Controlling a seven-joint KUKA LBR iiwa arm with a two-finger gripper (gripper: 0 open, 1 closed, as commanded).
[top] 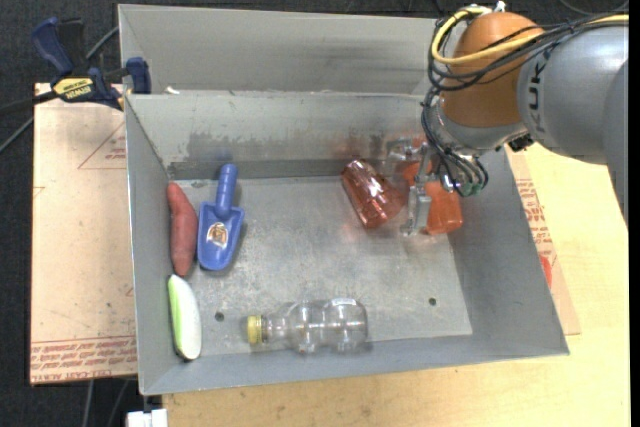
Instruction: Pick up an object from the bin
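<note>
The gripper (422, 205) is low in the back right of the grey bin (300, 125), between a see-through red packet (366, 195) and an orange block (447, 213), close beside both. Whether it is open or closed cannot be told. A blue toy shovel (218, 227) lies far left.

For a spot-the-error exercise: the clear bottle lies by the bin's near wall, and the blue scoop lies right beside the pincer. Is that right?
Not quite. The camera view shows the blue scoop at the left of the bin, beside a long red thing, far from the pincer. The clear bottle does lie by the near wall.
</note>
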